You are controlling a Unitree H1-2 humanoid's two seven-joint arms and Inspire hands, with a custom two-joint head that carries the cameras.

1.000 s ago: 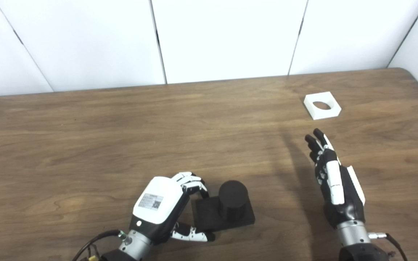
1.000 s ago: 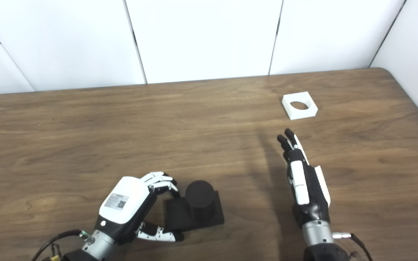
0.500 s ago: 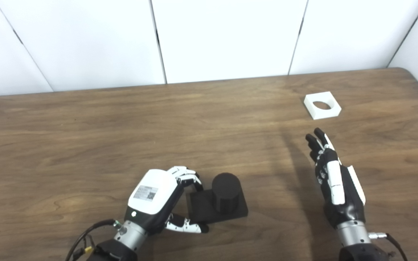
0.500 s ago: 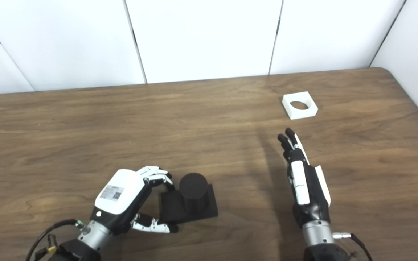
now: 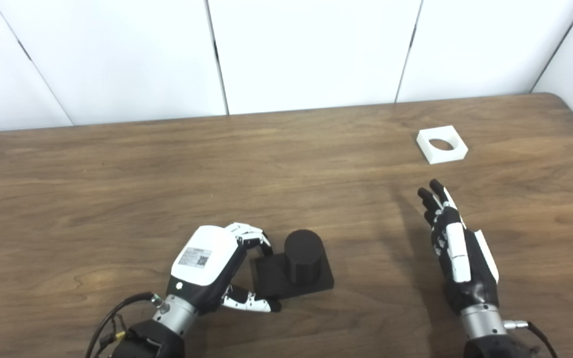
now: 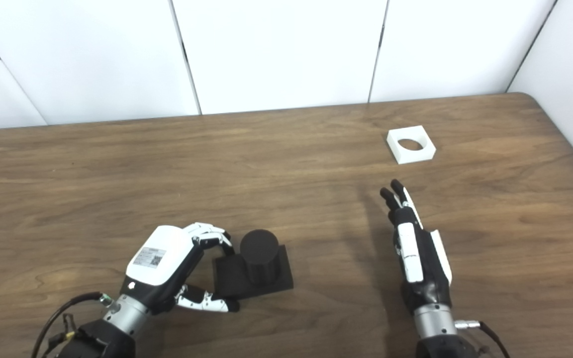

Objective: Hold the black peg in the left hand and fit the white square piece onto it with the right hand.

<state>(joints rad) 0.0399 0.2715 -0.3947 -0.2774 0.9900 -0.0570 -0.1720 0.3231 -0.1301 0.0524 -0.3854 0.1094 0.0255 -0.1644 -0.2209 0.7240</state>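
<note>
The black peg [image 5: 304, 251] is a short cylinder standing upright on a flat black square base [image 5: 271, 278], on the table near the front, left of centre. My left hand [image 5: 207, 268] is shut on the base's left side, fingers on its far corner and thumb along its near edge. The white square piece [image 5: 459, 146] with a round hole lies flat at the far right. My right hand [image 5: 458, 253] is open and empty, fingers stretched toward the white piece, a few centimetres short of it. The same layout shows in the right eye view: peg [image 6: 259, 248], white piece [image 6: 429, 147].
The wooden table [image 5: 167, 174] runs to white wall panels at the back, and its rounded right corner is close behind the white piece. A cable hangs from each wrist at the picture's bottom edge.
My left hand has slid the black peg and its base to the left and a little farther from me. My right hand has barely moved.
</note>
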